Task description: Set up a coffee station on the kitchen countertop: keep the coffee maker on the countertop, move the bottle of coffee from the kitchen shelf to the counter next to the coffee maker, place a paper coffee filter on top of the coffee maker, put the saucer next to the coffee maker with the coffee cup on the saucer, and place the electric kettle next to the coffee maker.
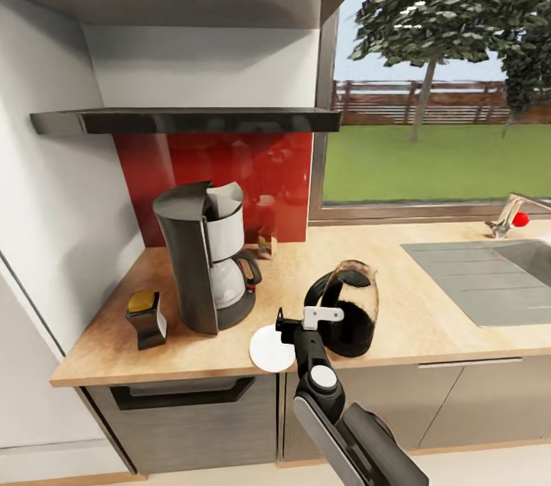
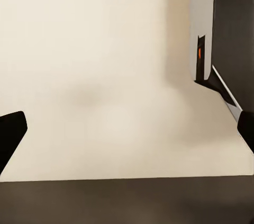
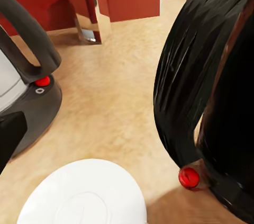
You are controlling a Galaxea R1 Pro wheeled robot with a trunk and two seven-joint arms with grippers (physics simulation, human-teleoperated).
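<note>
wooden counter under two dark shelves

i see the countertop (image 1: 428, 318) running along a red backsplash (image 1: 229, 172) to a window (image 1: 444, 88) and sink (image 1: 528, 256). the coffee maker (image 1: 207, 264), white saucer (image 1: 272, 349) and electric kettle (image 1: 348, 306) stand close together. my right gripper (image 1: 295, 323) hovers between saucer and kettle; i cannot tell its jaws. the left gripper (image 2: 127, 134) is spread wide.

Wooden countertop (image 1: 428, 318) — red backsplash (image 1: 229, 164), window (image 1: 444, 73) onto lawn.

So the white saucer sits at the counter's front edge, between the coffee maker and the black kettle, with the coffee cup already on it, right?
Not quite. The saucer is bare: no coffee cup stands on it, as the head view shows and the right wrist view confirms. The rest holds: it lies at the front edge of the counter, between the coffee maker and the black kettle.
</note>
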